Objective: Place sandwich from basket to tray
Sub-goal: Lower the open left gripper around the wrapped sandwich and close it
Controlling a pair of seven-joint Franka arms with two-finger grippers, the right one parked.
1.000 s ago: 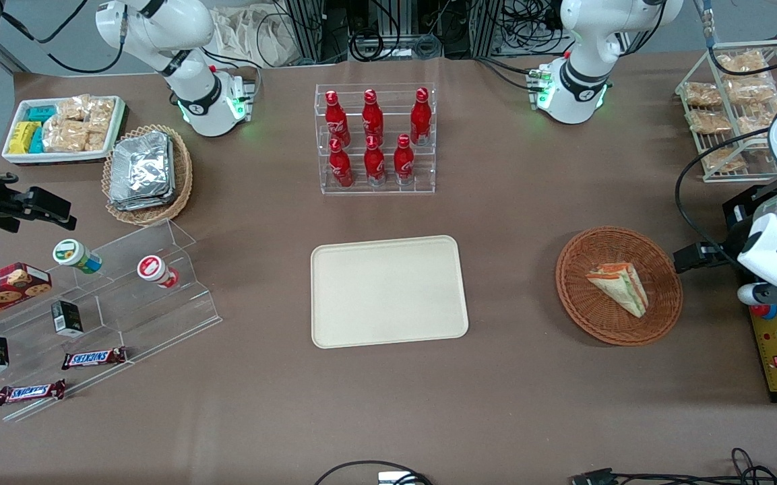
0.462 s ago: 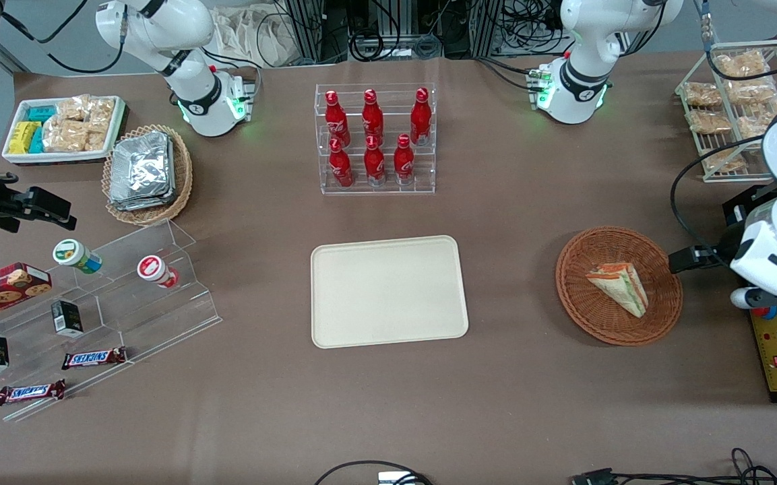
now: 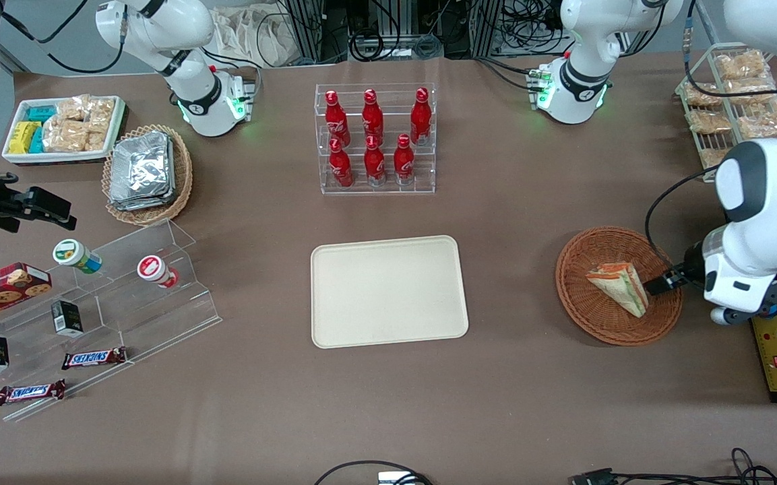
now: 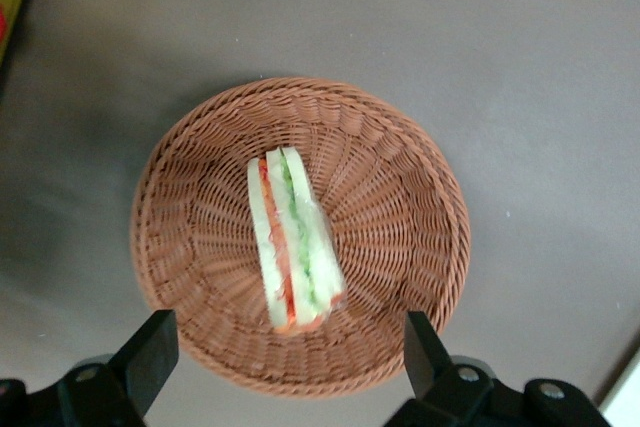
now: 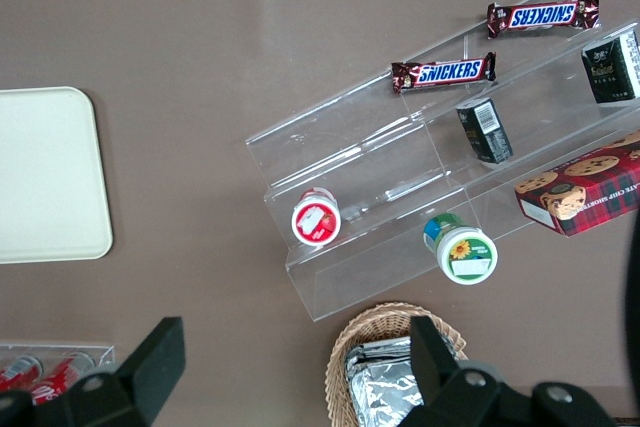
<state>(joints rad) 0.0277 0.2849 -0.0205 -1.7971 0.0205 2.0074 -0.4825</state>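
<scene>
The jaws (image 4: 285,367), wide open and empty, have moved lower over the basket (image 3: 587,316).

Left arm: glossy white rounded shells with dark joint bands, black cable looped alongside; gripper (image 4: 285,362) carries black wedge-shaped fingers (image 4: 150,352).

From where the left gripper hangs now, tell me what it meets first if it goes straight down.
Probably the sandwich lying in the basket: the open gripper hangs above it, near the basket's rim, though depth is unclear.
</scene>
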